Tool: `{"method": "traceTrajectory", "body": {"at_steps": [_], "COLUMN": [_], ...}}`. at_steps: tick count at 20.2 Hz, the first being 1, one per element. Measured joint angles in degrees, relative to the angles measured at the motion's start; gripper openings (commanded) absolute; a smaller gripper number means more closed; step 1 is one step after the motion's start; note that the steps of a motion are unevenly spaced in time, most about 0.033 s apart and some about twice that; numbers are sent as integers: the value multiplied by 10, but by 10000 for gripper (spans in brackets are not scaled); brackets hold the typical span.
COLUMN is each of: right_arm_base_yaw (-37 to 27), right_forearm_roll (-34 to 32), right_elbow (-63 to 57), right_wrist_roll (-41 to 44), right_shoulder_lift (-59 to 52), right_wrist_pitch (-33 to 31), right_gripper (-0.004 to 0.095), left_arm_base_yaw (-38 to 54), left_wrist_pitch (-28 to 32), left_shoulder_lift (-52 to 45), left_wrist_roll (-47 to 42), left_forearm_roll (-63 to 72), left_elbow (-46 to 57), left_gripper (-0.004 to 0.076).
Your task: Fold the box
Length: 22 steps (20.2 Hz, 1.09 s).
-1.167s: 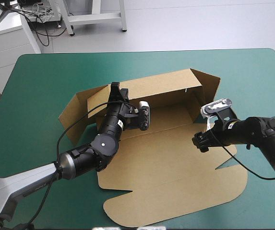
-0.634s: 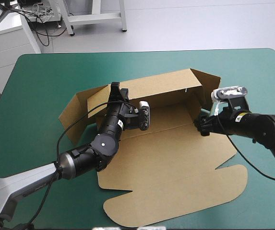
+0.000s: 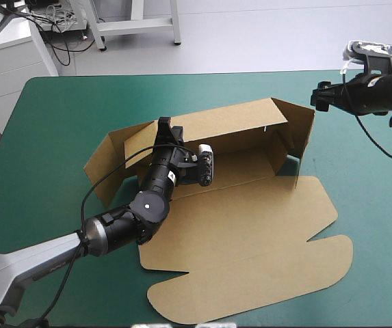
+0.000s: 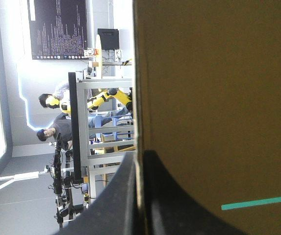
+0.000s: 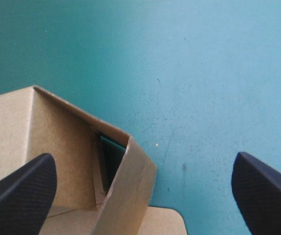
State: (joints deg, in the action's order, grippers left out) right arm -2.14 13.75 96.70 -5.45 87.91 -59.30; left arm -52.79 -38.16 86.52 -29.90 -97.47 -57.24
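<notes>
High view: the brown box (image 3: 250, 225) is seen near the middle of the teal-green cover (image 3: 59, 123), partly formed. Its rear wall (image 3: 230, 123) is raised along the side toward the table's far edge, and an end flap (image 3: 304, 130) is stood upright at the right end, angled outward. Further flaps are raised at the left end. The lid (image 3: 264, 273) is laid flat on the cover, toward the near edge of the table.

The left gripper (image 3: 163, 126) is set on the top edge of the rear wall, close to its left end. In the left wrist view, the black fingers (image 4: 125, 196) are pressed all but together, with the board's edge clamped between them, and the brown sheet is spread across the right half of the view.

The right gripper (image 3: 319, 96) is held raised at the table's far right, just beyond the upright end flap and apart from it. In the right wrist view, its fingers (image 5: 20, 191) are spread wide, nothing is held between them, and the box's right corner (image 5: 57, 122) is seen below the right gripper (image 5: 142, 156) against bare cover (image 5: 204, 73).
</notes>
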Motion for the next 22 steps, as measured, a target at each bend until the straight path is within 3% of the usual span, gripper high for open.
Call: {"method": "traceTrajectory", "body": {"at_steps": [9,17,22], "right_arm_base_yaw": [-8,-12,-12], "right_forearm_roll": [6,18,20], "right_elbow": [260,272,220], "right_wrist_roll": [3,5,-14], "right_shoulder_lift": [255,286,282], "right_wrist_pitch": [-118,-120,-119], "right_gripper": [877,877,877], "left_arm_base_yaw": [0,0,0], "left_wrist_pitch": [0,0,1], "left_shoulder_lift": [0,0,0], "left_wrist_roll": [0,3,12], "left_forearm_roll": [0,0,0], "left_elbow": [0,0,0], "left_gripper": [-10,-10,-10]}}
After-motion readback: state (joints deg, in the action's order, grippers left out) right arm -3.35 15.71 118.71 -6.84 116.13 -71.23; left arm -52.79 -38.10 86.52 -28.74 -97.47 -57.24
